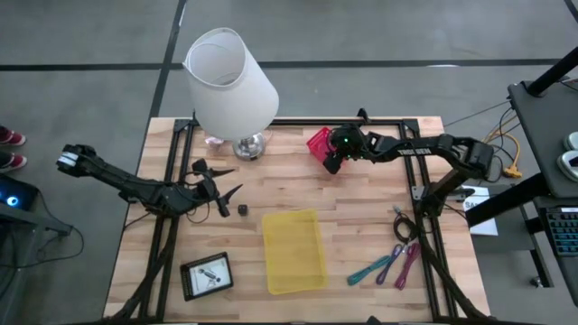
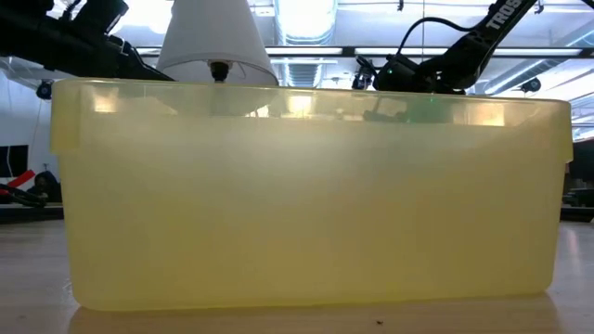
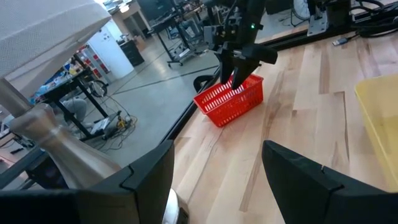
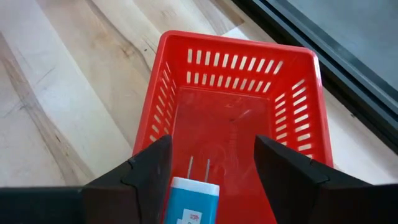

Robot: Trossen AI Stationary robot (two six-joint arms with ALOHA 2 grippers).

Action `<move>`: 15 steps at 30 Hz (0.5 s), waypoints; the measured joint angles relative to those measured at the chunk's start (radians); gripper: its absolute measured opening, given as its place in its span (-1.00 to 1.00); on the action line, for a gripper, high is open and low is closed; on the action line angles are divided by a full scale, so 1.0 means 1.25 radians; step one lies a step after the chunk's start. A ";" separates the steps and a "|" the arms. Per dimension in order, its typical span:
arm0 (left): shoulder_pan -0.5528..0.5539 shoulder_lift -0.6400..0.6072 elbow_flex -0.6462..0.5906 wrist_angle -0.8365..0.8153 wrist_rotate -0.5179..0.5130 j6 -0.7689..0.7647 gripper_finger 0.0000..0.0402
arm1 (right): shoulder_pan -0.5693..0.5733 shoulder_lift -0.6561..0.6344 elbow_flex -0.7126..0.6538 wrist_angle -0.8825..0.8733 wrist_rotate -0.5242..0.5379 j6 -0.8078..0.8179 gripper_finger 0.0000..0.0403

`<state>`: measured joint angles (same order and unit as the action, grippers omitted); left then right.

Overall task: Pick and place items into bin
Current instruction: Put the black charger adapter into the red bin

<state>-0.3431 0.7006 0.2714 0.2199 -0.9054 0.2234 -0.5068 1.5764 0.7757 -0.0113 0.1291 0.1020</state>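
A red slotted basket (image 1: 318,143) (image 4: 236,118) stands on the table's far side, right of the lamp. My right gripper (image 1: 334,155) (image 4: 211,180) slants down into it, open. A small blue-and-white plug (image 4: 191,200) with two metal prongs shows between the fingers, close beside one and well apart from the other. The left wrist view shows this gripper (image 3: 239,65) over the basket (image 3: 229,99). My left gripper (image 1: 222,193) (image 3: 217,180) waits open at the table's left, near a tiny dark cube (image 1: 243,208). A yellow bin (image 1: 293,251) (image 2: 306,195) lies near the front middle.
A big white lamp (image 1: 230,81) stands at the far left. A dark-framed card (image 1: 207,275) lies front left. Teal and pink strips (image 1: 386,265) and a black coiled cable (image 1: 403,226) lie front right. A black frame rail (image 1: 361,122) runs along the far edge.
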 joint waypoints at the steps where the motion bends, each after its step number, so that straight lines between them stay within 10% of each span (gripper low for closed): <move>1: 0.000 0.002 0.000 0.000 0.000 0.000 0.13 | 0.000 0.000 0.000 0.000 0.000 0.001 0.06; 15: 0.000 0.066 0.010 0.004 0.000 0.001 0.13 | 0.066 -0.022 0.000 0.173 -0.209 -0.160 0.06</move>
<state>-0.3428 0.7837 0.2833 0.2253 -0.9051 0.2249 -0.4241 1.5494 0.7761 0.2052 -0.1318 -0.0977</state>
